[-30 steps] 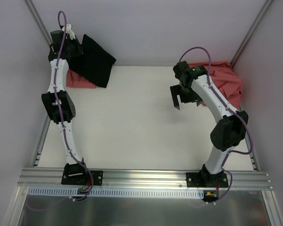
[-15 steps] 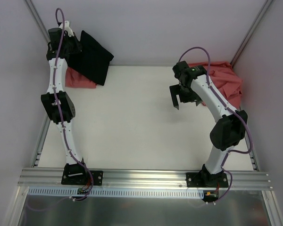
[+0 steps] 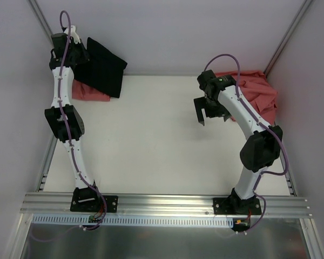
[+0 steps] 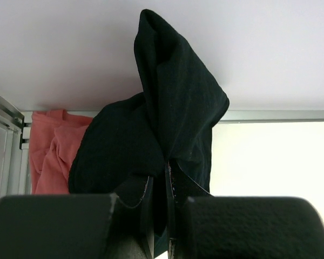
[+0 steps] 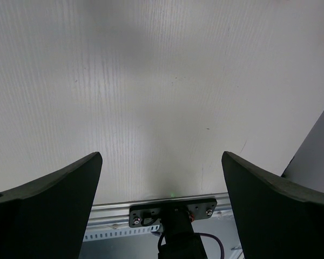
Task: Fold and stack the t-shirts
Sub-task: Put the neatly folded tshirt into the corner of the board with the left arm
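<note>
**Left arm hoists the black shirt higher into the far left corner; right arm waits**

Overhead view: the left gripper [image 3: 75, 49] is clamped on a fold of the black shirt [image 3: 105, 70]. Over the last second it has carried the shirt a little further up and toward the far left corner. The cloth hangs from the grip, and its lower part drapes over a salmon shirt [image 3: 89, 93] lying at the far left of the white table [image 3: 151, 140]. The right gripper [image 3: 205, 113] hovers over the right half of the table with its jaws spread wide and nothing in them, and it has not moved. Behind it, a rumpled salmon pile [image 3: 254, 89] sits in the far right corner.

Left wrist view: the jaws are pinched almost together on black cloth [image 4: 173, 108], which rises in a peak beyond them (the camera looks along the gripper). The salmon shirt [image 4: 51, 145] shows to the left.

Right wrist view: the right gripper's [image 5: 161, 162] two dark jaws stand far apart with bare table [image 5: 151, 81], the table's metal edge rail and an arm's black base between them.

For the task, the lift looks like pulling the black shirt free so it can be spread out. No shirt is folded or stacked yet.
</note>
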Action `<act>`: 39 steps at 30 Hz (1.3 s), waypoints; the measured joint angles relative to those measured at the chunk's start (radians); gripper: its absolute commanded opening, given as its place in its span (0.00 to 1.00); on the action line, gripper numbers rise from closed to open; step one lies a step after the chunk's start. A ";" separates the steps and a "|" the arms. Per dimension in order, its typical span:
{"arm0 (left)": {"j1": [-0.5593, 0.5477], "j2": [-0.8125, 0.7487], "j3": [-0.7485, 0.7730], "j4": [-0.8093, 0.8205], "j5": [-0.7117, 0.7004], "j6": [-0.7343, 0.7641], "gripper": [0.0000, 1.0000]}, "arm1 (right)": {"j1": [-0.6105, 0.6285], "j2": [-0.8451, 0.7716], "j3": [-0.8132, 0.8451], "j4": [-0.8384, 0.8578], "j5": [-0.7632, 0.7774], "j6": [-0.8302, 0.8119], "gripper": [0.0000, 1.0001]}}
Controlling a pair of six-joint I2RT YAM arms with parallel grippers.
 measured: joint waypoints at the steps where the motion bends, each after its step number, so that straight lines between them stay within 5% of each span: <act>1: 0.000 -0.001 0.000 -0.002 0.000 -0.001 0.00 | 0.001 0.002 0.000 0.000 0.000 0.000 1.00; 28: 0.000 -0.013 0.033 -0.009 0.002 -0.053 0.00 | 0.034 0.032 0.003 0.045 -0.019 0.021 0.99; 39: 0.002 -0.013 0.031 -0.063 -0.043 0.044 0.00 | 0.035 0.032 -0.018 0.048 -0.015 0.018 1.00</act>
